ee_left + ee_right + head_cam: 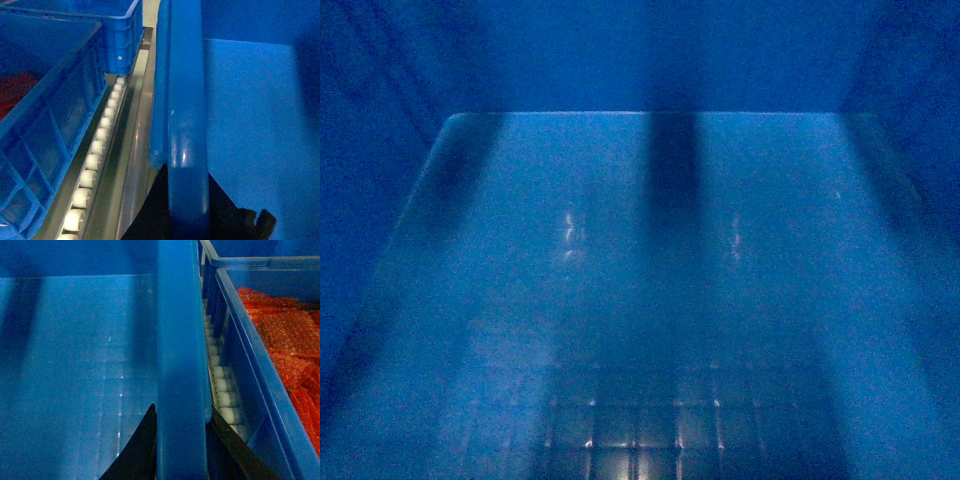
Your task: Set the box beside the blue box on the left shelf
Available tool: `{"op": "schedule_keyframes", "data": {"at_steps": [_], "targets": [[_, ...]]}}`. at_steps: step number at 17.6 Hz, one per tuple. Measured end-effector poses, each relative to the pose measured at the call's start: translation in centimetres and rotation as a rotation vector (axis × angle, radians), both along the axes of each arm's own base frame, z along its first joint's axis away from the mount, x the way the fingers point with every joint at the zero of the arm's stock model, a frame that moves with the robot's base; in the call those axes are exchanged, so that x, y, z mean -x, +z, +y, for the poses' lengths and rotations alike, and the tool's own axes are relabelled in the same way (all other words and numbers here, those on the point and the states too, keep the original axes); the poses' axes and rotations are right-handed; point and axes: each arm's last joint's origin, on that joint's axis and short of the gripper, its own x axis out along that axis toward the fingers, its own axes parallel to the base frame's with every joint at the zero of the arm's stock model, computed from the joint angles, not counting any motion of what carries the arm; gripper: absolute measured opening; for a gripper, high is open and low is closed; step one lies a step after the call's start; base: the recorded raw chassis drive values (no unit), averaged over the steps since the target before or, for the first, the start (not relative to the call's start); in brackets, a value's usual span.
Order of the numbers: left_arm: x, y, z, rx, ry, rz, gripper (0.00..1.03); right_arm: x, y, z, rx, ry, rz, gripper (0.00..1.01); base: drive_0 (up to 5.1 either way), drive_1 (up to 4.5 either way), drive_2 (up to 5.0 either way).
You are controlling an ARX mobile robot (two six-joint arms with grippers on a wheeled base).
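The box (640,250) fills the head view; only its glossy blue floor and inner walls show there. My left gripper (187,205) is shut on the box's thick left rim (185,100), with a dark finger on each side. My right gripper (181,440) is shut on the right rim (180,340), its black fingers (144,445) straddling it. White rollers of the left shelf (95,150) run beside the left rim, and a blue box (45,110) stands just beyond them. Rollers (222,385) also show beside the right rim. I cannot tell whether the box rests on the rollers.
A second blue crate (100,20) stands behind the left neighbour. On the right a blue crate (250,355) holds orange-red bubble-wrap packets (285,325), with another crate (240,255) behind it. Only narrow gaps separate the held box from the crates on both sides.
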Motion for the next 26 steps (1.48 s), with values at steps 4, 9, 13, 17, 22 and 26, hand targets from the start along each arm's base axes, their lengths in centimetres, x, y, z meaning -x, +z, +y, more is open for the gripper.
{"op": "schedule_keyframes", "data": {"at_steps": [4, 9, 13, 17, 22, 26], "targets": [[0.0, 0.0, 0.0, 0.0, 0.0, 0.0, 0.08, 0.0, 0.0, 0.0, 0.0, 0.0, 0.0, 0.2, 0.0, 0.0, 0.0], [0.0, 0.0, 0.0, 0.0, 0.0, 0.0, 0.08, 0.0, 0.0, 0.0, 0.0, 0.0, 0.0, 0.2, 0.0, 0.0, 0.0], [-0.1, 0.1, -0.5, -0.023, 0.05, -0.069, 0.08, 0.0, 0.3, 0.8, 0.12, -0.092, -0.057, 0.2, 0.0, 0.0, 0.0], [-0.7, 0.0, 0.0, -0.048, 0.087, -0.07, 0.08, -0.6, 0.4, 1.0, 0.133, -0.078, -0.013, 0.19, 0.0, 0.0, 0.0], [-5.1, -1.0, 1.6, -0.045, 0.032, 0.131, 0.08, -3.7, -0.4, 0.3, 0.036, -0.034, 0.202, 0.19, 0.0, 0.0, 0.0], [-9.1, -1.9, 2.5, -0.077, 0.023, 0.189, 0.08, -7.4, -2.3, -0.1, -0.066, 0.009, 0.323, 0.19, 0.0, 0.0, 0.0]]}}
